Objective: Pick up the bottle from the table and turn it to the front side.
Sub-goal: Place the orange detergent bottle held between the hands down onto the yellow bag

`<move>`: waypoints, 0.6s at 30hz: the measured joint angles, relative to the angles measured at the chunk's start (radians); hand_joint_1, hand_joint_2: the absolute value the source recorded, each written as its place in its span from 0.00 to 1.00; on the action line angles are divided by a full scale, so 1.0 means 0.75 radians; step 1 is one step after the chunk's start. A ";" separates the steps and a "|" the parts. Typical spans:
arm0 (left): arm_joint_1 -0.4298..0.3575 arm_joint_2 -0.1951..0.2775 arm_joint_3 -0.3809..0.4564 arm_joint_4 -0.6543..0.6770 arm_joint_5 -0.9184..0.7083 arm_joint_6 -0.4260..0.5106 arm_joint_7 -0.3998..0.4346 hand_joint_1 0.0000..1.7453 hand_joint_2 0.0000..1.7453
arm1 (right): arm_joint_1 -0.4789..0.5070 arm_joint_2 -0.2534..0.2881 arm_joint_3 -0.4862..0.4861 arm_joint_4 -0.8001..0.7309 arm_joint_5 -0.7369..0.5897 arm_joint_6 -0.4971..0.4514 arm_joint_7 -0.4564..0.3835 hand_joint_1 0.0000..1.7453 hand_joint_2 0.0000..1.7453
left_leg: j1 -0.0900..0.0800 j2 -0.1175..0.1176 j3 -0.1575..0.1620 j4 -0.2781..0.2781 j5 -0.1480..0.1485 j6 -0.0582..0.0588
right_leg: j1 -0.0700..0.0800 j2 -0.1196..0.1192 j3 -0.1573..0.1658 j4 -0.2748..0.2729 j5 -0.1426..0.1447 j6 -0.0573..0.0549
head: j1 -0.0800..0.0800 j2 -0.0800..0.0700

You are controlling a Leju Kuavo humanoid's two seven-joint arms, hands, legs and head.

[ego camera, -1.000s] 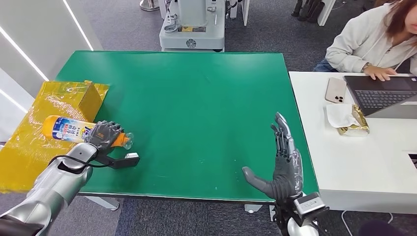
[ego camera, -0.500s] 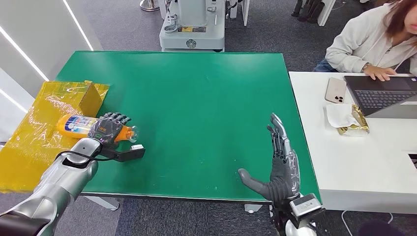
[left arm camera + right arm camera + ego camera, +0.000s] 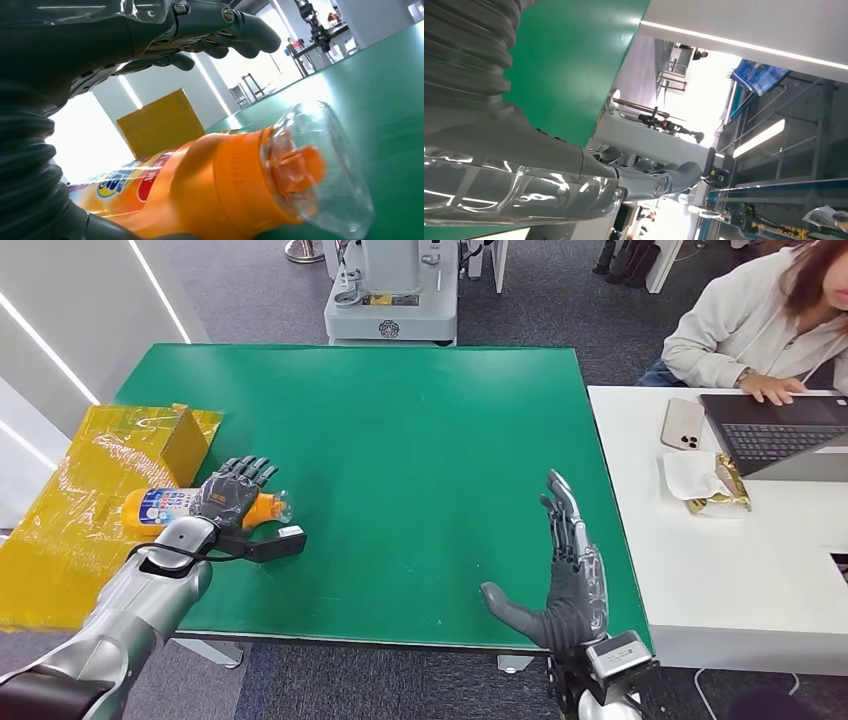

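Note:
The orange bottle [image 3: 165, 507] with a blue and white label lies on its side at the left edge of the green table [image 3: 400, 440], its clear cap pointing right. My left hand [image 3: 232, 492] is over its neck end with the fingers spread. The left wrist view shows the fingers [image 3: 220, 25] stretched out above the bottle [image 3: 200, 190], with a gap of light between them. My right hand [image 3: 570, 570] stands open, edge-on, near the table's front right with nothing in it; its fingers [image 3: 659, 182] are straight in the right wrist view.
A yellow box [image 3: 185, 435] and crinkled yellow film [image 3: 70, 530] lie at the table's left. A white desk [image 3: 700, 570] on the right carries a laptop [image 3: 780, 430] and a phone [image 3: 683, 423], with a person [image 3: 750, 320] seated there. A machine base [image 3: 390, 290] stands behind the table.
My left hand carried the bottle rightward toward the table, and its fingers have opened from a closed grip to a spread above the bottle. The right hand barely moved.

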State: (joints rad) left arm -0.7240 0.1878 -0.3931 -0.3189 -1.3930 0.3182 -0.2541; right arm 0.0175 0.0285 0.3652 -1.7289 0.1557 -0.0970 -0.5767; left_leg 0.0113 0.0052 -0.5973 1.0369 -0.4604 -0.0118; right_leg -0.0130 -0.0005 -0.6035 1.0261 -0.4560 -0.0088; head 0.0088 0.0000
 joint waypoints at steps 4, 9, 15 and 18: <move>-0.013 -0.033 0.000 0.000 0.000 -0.003 -0.001 0.00 1.00 | 0.004 0.009 -0.002 -0.007 0.002 0.000 0.013 0.00 1.00 | 0.000 0.000 0.000 0.000 0.000 0.000 | 0.000 0.000 0.000 0.000 0.000 0.000 | 0.000 0.000; -0.034 -0.086 0.018 0.000 0.074 -0.048 -0.024 0.00 1.00 | 0.009 0.022 -0.007 -0.009 0.013 0.005 0.025 0.00 1.00 | 0.000 0.000 0.000 0.000 0.000 0.000 | 0.000 0.000 0.000 0.000 0.000 0.000 | 0.000 0.000; -0.059 -0.164 0.118 0.000 0.225 -0.167 -0.068 0.00 1.00 | 0.010 0.046 -0.021 -0.008 0.028 0.019 0.026 0.00 1.00 | 0.000 0.000 0.000 0.000 0.000 0.000 | 0.000 0.000 0.000 0.000 0.000 0.000 | 0.000 0.000; -0.063 -0.196 0.187 -0.003 0.377 -0.218 -0.161 0.00 1.00 | 0.010 0.053 -0.028 -0.006 0.027 0.023 0.024 0.00 1.00 | 0.000 0.000 0.000 0.000 0.000 0.000 | 0.000 0.000 0.000 0.000 0.000 0.000 | 0.000 0.000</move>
State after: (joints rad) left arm -0.7714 0.0410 -0.2531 -0.3213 -1.1105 0.1544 -0.3749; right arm 0.0253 0.0686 0.3441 -1.7331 0.1761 -0.0799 -0.5584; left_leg 0.0113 0.0054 -0.5973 1.0372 -0.4604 -0.0118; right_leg -0.0130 -0.0004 -0.6035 1.0261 -0.4557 -0.0091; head 0.0086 0.0000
